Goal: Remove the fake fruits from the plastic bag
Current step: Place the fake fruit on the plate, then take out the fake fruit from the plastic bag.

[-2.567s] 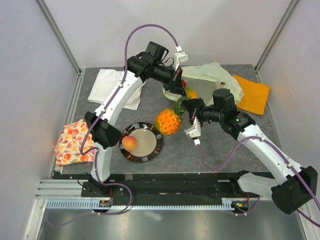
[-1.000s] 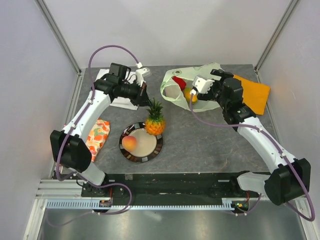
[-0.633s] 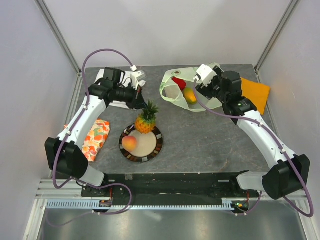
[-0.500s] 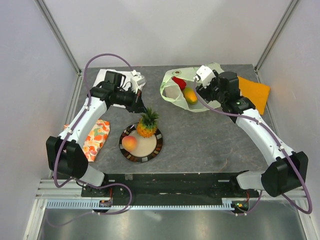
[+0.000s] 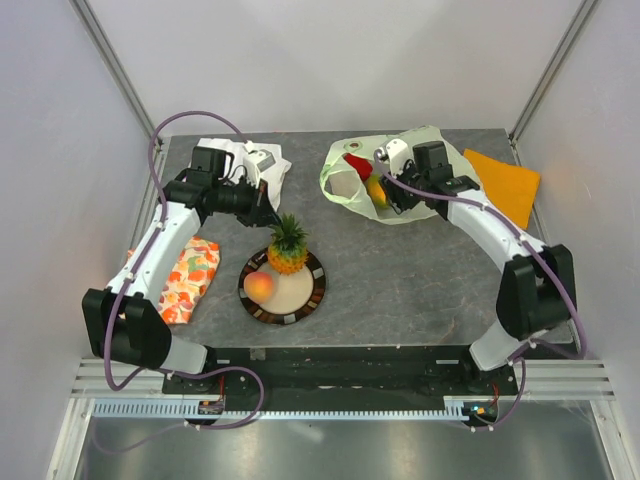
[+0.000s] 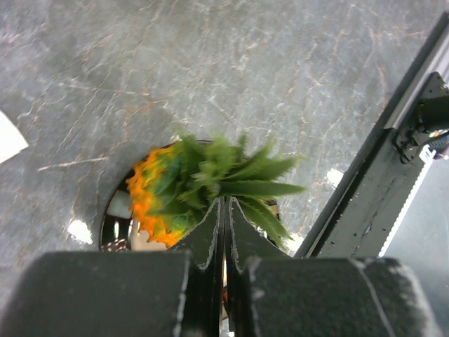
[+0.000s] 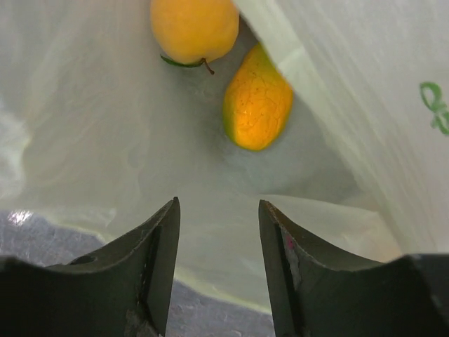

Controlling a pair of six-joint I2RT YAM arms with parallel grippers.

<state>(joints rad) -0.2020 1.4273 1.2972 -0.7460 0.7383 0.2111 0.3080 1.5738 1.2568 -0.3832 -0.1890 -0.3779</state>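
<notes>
Showing the overhead view with both wrist views, the table [image 5: 400,270] carries the plastic bag [image 5: 440,145] at about 1 o'clock from its middle: a thin, crinkled, translucent pale-green sack with faint green print, lying open with its mouth towards 8 o'clock. Inside, a glossy red piece [image 5: 358,163] lies near the far rim. The right wrist view shows a round yellow-orange fruit [image 7: 193,28] with a small stem. Just beside it, at its 5 o'clock, is an oval mango [image 7: 257,102] shading from yellow to orange with a green edge. The right gripper [image 7: 217,207] sits at the bag's mouth, jaws spread with nothing between them, both fruits lying beyond the fingertips. The left gripper [image 6: 224,217] has its fingers pressed together, pinching the green crown leaves of the pineapple [image 5: 287,255], whose orange-brown body stands upright over the 12 o'clock rim of the dark-rimmed plate [image 5: 312,297]; whether its base touches the plate cannot be told. An orange-pink peach [image 5: 260,286] lies on the plate at 9 o'clock. A white cloth [image 5: 275,160] lies at 11 o'clock on the table. A floral cloth [image 5: 185,280] lies at 9 o'clock, and a flat orange cloth [image 5: 505,185] at 2 o'clock, just beside the bag.
</notes>
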